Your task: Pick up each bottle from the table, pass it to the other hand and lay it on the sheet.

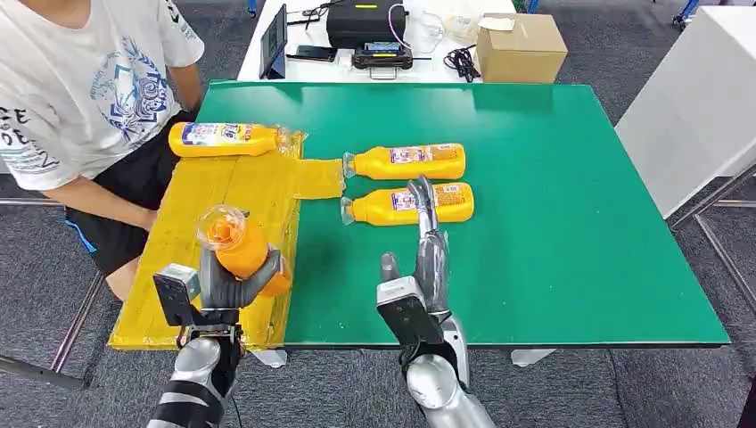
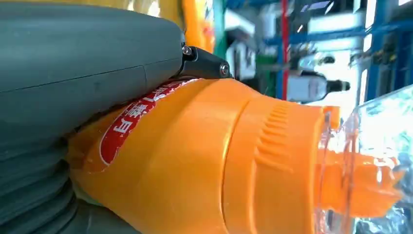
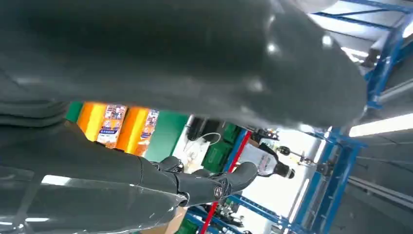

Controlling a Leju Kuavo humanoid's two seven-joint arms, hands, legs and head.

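Four orange bottles in all: on the green table [image 1: 553, 223] a yellow sheet [image 1: 192, 259] carries one [image 1: 227, 139]; two [image 1: 406, 161] [image 1: 408, 204] lie beside it. Left robot hand [image 1: 227, 283] grips the fourth [image 1: 239, 245] above the sheet; right robot hand [image 1: 426, 259] is released, fingers extended.

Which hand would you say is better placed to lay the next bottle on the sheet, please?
Probably the left hand: it holds a bottle above the yellow sheet, while the right hand is open over the green table.
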